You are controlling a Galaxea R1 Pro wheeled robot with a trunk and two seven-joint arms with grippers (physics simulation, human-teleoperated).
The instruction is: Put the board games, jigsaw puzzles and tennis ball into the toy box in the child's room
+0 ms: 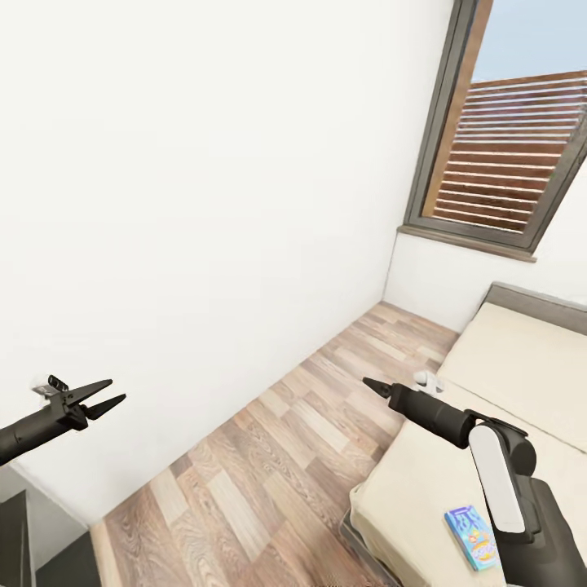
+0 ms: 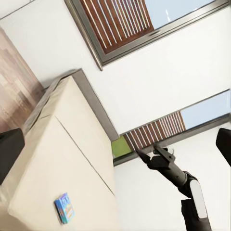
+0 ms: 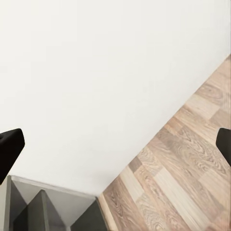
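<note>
Facing a white wall [image 1: 204,204] and a strip of wood-plank floor [image 1: 285,456], I am stopped beside the bed [image 1: 522,367], which lies to my right under a grey-framed window [image 1: 505,130]. The small blue board game [image 1: 473,536] lies flat on the beige mattress near the bed's closer end, just beside my right forearm in the head view; it also shows from the left wrist camera [image 2: 64,208], alone on the cover. My left gripper [image 1: 110,393] hangs in the air in front of the wall, fingers parted, nothing between them. My right gripper [image 1: 377,386] reaches out over the floor past the mattress edge; its fingers read as one dark point from the head camera, but the right wrist camera shows the tips [image 3: 9,147] well apart with only wall and floor between, so it is open and empty.
</note>
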